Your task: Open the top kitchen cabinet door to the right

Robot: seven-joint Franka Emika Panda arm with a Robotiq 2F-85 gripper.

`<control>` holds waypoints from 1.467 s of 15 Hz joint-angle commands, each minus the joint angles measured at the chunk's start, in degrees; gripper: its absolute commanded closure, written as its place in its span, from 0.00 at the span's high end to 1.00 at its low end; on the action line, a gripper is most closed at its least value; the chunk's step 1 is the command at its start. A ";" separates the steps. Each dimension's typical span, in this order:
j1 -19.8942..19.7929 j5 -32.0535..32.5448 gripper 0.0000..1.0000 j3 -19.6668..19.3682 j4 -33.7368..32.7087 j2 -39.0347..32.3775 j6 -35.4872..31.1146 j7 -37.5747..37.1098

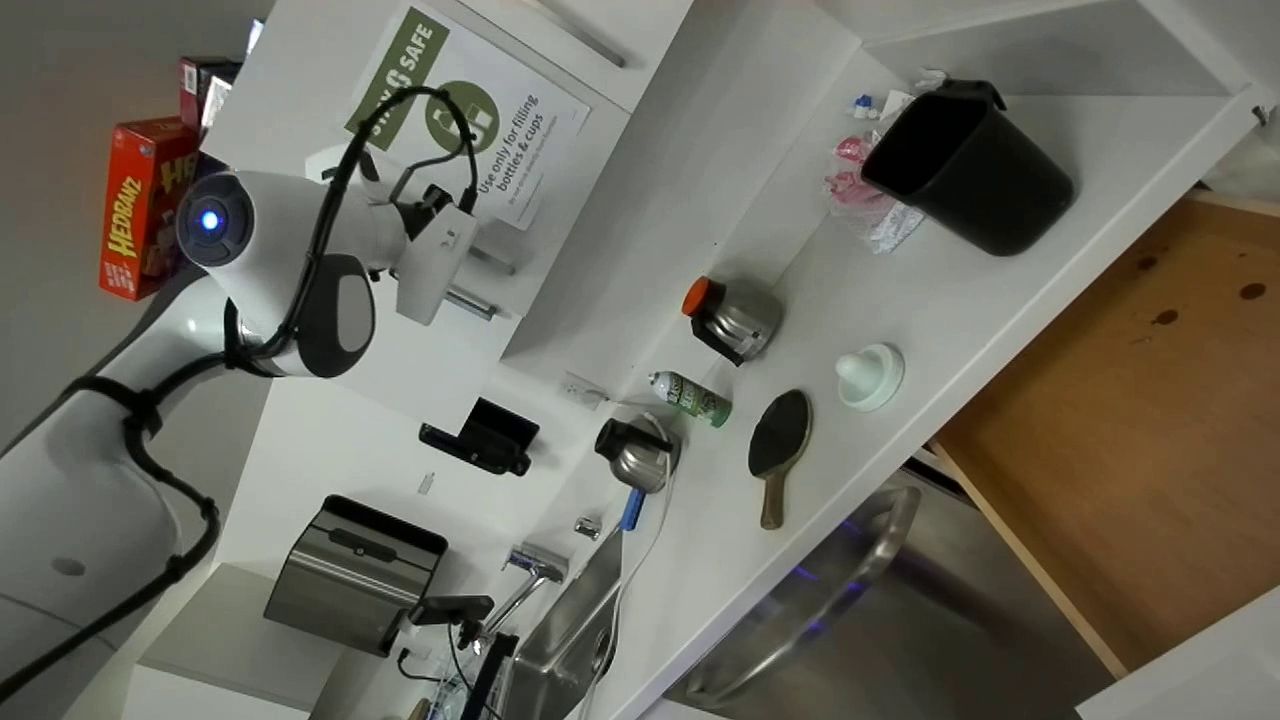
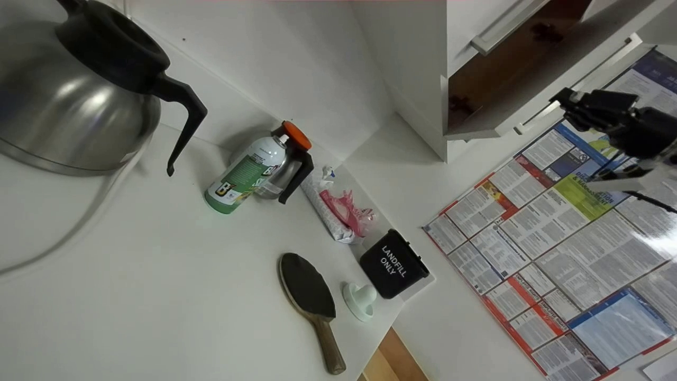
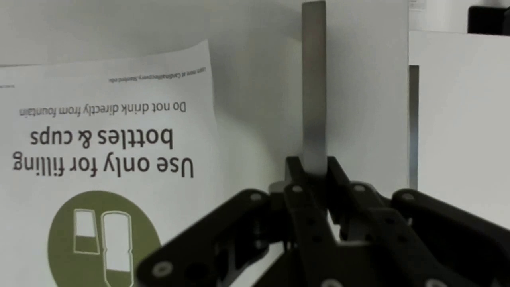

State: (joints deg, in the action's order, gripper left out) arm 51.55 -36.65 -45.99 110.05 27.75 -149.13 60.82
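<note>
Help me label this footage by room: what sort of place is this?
Likely a shared workplace kitchen: the sink, the wall-mounted paper-towel dispenser and the black bin marked "LANDFILL ONLY" point that way.

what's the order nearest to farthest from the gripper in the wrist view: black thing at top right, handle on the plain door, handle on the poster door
1. Poster door handle: held in the gripper
2. Plain door handle: right side of the view, not touched
3. Black thing: top right corner, in the background, partly cut off by the frame
</note>
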 commanded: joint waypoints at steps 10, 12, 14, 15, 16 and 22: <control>-24.67 -19.73 0.04 4.37 -1.91 -2.50 26.22 10.03; -30.61 -22.56 0.04 7.55 -2.79 -5.06 29.51 11.30; -36.27 -25.82 0.04 11.21 -3.23 -6.81 31.91 12.74; -39.11 -26.82 0.04 13.14 -3.39 -7.55 32.99 13.13; -41.82 -27.79 0.04 15.03 -3.49 -8.09 34.03 13.46; -53.27 -29.81 0.41 23.98 -3.81 -9.75 35.33 13.39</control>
State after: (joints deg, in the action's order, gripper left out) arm 4.89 -66.53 -24.71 104.53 15.91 -116.64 82.06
